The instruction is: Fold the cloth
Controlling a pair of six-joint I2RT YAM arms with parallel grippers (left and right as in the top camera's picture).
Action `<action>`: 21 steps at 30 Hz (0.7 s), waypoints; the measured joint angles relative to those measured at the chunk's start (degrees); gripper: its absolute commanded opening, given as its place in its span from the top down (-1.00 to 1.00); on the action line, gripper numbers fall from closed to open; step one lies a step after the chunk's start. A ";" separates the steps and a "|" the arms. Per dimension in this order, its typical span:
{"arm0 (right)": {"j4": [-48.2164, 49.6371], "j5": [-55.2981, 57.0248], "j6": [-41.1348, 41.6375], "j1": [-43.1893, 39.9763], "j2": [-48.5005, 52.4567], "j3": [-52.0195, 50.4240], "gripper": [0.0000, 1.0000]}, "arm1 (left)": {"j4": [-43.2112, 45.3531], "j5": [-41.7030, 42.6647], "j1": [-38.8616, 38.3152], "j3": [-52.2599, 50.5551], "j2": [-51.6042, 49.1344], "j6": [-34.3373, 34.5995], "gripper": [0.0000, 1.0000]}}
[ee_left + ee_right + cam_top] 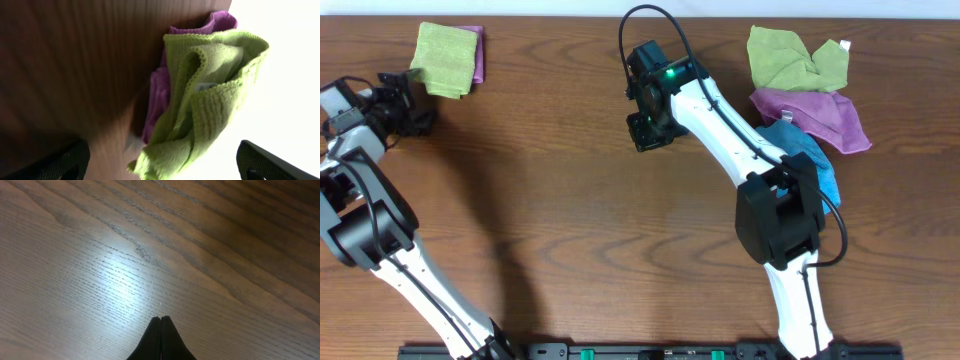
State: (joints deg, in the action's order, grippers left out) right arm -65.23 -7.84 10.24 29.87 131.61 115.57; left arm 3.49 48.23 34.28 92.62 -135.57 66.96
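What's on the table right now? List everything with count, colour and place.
folded green cloth: one, green, top left in the overhead view
folded purple cloth: one, purple, under the folded green one
loose green cloth: one, green, top right, crumpled
loose purple cloth: one, purple, just below it
blue cloth: one, blue, below that, partly behind the right arm
table: one, brown wood
left pincer: one, black, open, facing the folded cloths
right pincer: one, black, shut, over bare wood
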 measured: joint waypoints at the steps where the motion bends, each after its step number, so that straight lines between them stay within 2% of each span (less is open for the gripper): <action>1: 0.00 0.02 0.00 0.00 0.00 0.00 0.97 | -0.59 0.98 0.39 0.00 0.02 -1.22 -0.91; 6: 0.31 0.02 0.00 0.00 0.00 0.00 0.97 | -2.01 6.93 2.38 0.00 0.02 -6.67 -0.91; 15: 0.37 0.02 0.00 0.00 0.00 0.00 0.97 | -2.91 15.02 3.37 0.00 0.76 -11.63 -0.91; 18: 0.37 0.02 0.00 0.00 0.00 0.00 0.98 | -8.31 15.74 3.56 -0.04 3.80 -15.23 -0.91; 21: 0.28 0.02 0.00 0.00 0.00 0.00 0.98 | -17.66 14.86 3.61 -0.09 9.60 -21.55 -0.91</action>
State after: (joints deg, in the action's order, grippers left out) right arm -64.95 -7.81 10.24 29.87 131.61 115.57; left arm -14.17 63.09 37.89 92.53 -125.97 45.41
